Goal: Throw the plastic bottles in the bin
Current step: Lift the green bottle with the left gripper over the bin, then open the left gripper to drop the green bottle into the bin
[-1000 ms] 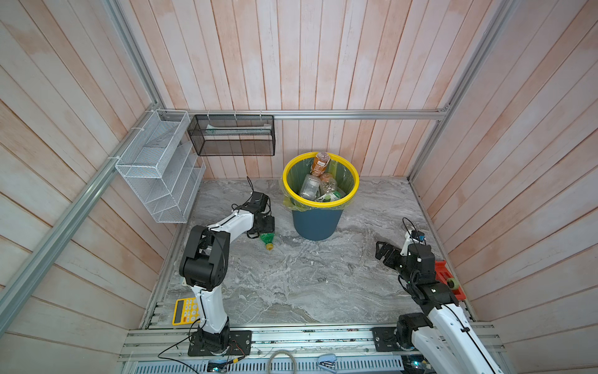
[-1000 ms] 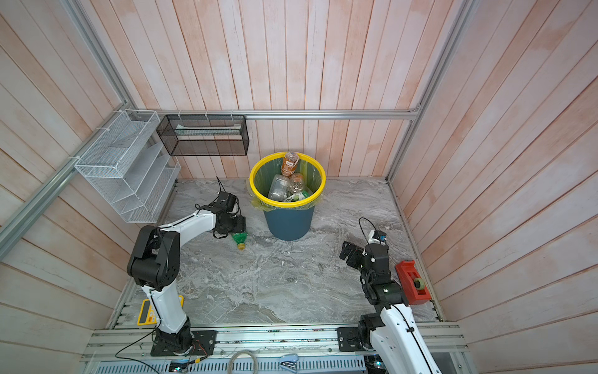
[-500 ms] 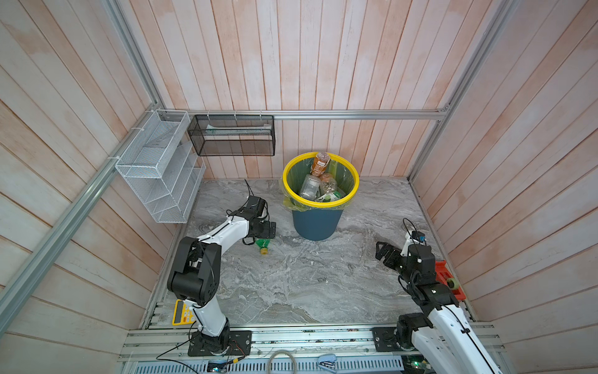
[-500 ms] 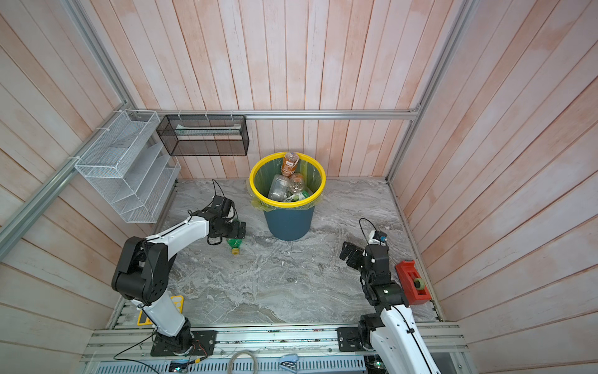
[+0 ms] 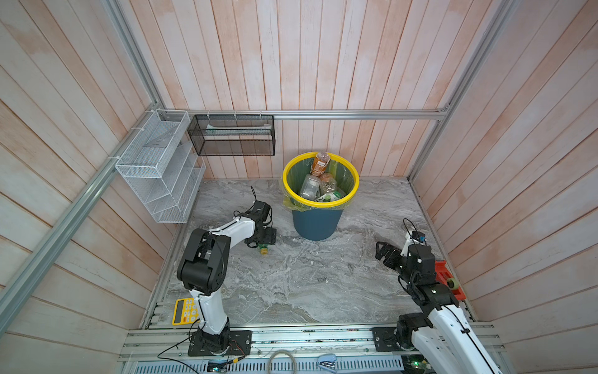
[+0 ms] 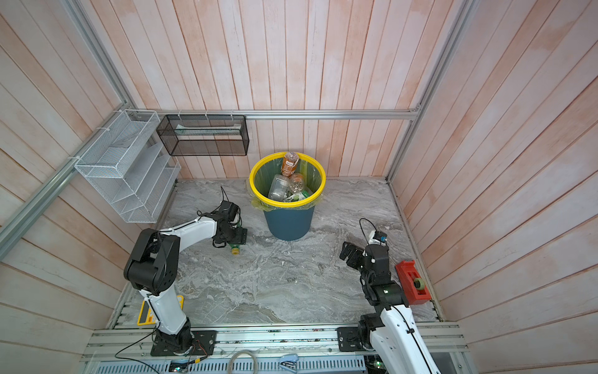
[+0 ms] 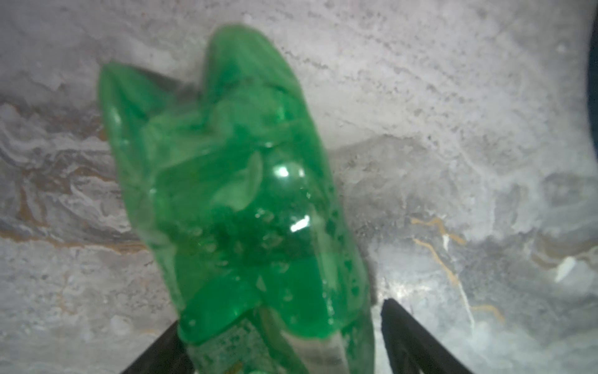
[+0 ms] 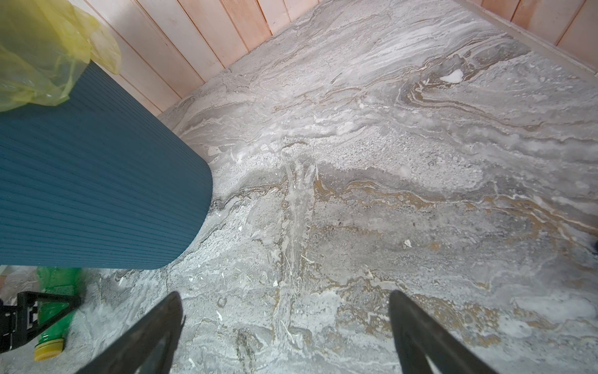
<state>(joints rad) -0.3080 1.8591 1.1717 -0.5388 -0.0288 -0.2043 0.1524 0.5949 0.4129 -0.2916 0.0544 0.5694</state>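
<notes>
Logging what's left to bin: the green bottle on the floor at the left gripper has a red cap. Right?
Wrong in one respect: the cap is yellow, not red; the right wrist view shows it. The green bottle does lie on the floor at the left gripper.

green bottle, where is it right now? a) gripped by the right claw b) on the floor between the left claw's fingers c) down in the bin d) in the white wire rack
b: the green bottle lies on the marble floor beside the bin, with the left claw set around it, one finger on each side.
</notes>
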